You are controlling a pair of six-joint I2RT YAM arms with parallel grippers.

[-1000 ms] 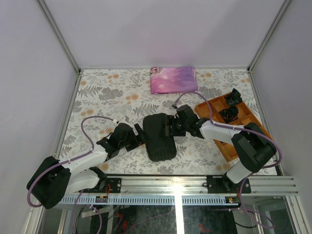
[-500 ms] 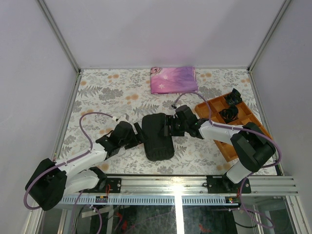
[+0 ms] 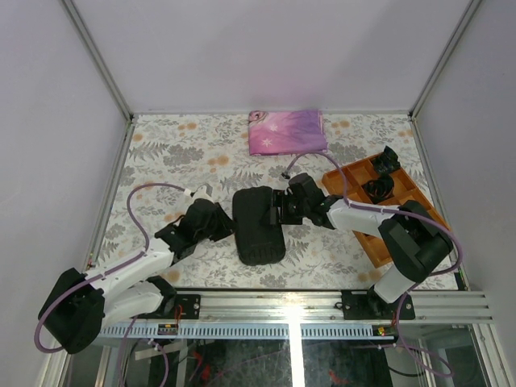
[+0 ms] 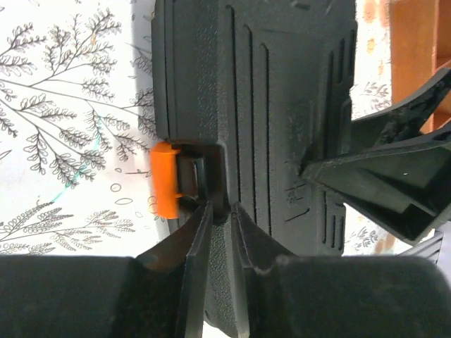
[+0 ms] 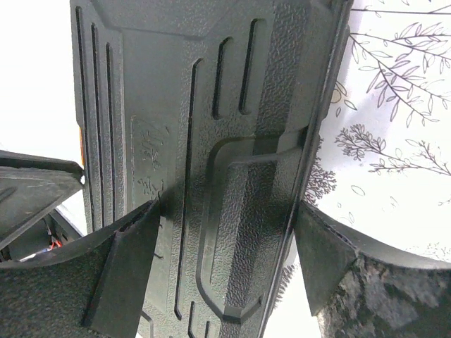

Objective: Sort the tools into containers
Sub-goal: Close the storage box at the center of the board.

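Observation:
The container, a black hard-plastic tool case (image 3: 258,230), lies closed on the patterned table between my two arms. My left gripper (image 3: 228,226) is at its left edge. In the left wrist view its jaws (image 4: 220,211) stand pinched to a narrow gap on a textured part of the case (image 4: 282,105), right beside an orange latch (image 4: 165,179). My right gripper (image 3: 280,211) is at the case's right side. In the right wrist view it (image 5: 229,208) stands wide open astride the case (image 5: 211,105), one finger over the lid and the other outside the rim. No tools are in view.
A folded pink-purple cloth (image 3: 286,131) lies at the back. An orange wooden tray (image 3: 343,171) sits at the right and holds black bundles (image 3: 379,189). The right gripper's fingers (image 4: 373,169) show in the left wrist view. Enclosure walls surround the table.
The left gripper's jaws have closed from wide open to a narrow pinch at the case's latch side. The case has shifted left and turned a little, and both grippers moved with it.

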